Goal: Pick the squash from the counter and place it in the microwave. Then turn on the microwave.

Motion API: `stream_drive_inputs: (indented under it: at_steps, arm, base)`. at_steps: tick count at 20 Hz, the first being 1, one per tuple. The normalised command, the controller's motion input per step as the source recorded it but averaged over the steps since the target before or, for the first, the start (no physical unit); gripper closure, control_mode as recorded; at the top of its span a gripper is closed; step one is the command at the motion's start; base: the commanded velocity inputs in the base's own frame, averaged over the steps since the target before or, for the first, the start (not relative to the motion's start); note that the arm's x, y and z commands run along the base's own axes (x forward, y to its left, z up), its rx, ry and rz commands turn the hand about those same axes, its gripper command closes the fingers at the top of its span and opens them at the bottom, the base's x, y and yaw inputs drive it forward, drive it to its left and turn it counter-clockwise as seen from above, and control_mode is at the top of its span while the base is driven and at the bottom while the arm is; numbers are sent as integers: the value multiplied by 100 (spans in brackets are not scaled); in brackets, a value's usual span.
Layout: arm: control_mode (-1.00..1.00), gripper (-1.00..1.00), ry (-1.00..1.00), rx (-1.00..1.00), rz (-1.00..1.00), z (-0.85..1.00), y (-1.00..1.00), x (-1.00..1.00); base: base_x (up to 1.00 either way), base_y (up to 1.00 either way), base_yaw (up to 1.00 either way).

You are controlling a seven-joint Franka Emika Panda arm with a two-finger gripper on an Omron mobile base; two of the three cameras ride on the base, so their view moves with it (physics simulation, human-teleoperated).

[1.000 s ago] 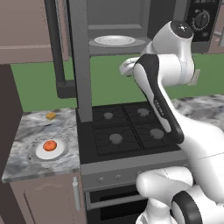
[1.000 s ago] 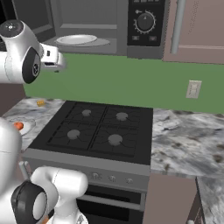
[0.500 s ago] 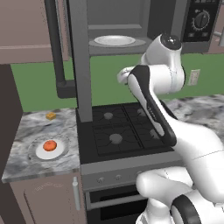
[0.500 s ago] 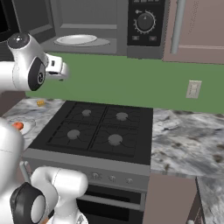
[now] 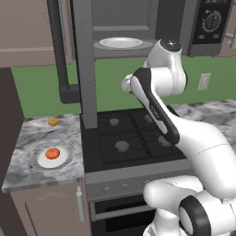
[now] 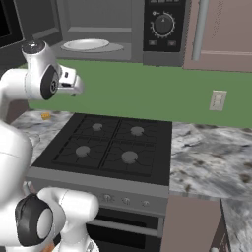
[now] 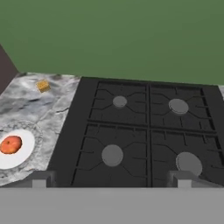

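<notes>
One risk: the wide-open, empty hand [image 7: 111, 179], high over the black four-burner stove [image 7: 140, 131], could nudge the small orange-red squash [image 7: 10, 144], far lower-left on its white plate [image 7: 22, 153], off the grey marbled worktop [image 7: 48, 109].

The air over the stove [image 5: 126, 138] is free. On the worktop [image 5: 27, 138] left of it, the squash [image 5: 52, 153] sits on a white plate [image 5: 62, 158] near the front edge, open from above; a small cube [image 5: 53, 122] lies well apart toward the back. The microwave [image 5: 138, 23] door [image 5: 85, 60] hangs open higher up.
</notes>
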Motion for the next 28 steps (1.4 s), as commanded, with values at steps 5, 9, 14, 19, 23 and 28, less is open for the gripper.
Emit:
stream_drive_inputs:
  at_steps: [5,9,14,19,23,28]
  arm:
    - [-100,-100,5,0,0,-29,3,18]
    - [-100,-100,3,0,0,-31,8,15]
    - [-100,-100,7,0,0,-30,5,23]
    - [-100,-100,8,0,0,-29,10,21]
    - [-100,-100,6,0,0,-25,14,18]
    - [-100,-100,5,0,0,-26,18,18]
  base:
    - [0,0,0]
    - [0,0,0]
    - [0,0,0]
    - [0,0,0]
    - [0,0,0]
    - [0,0,0]
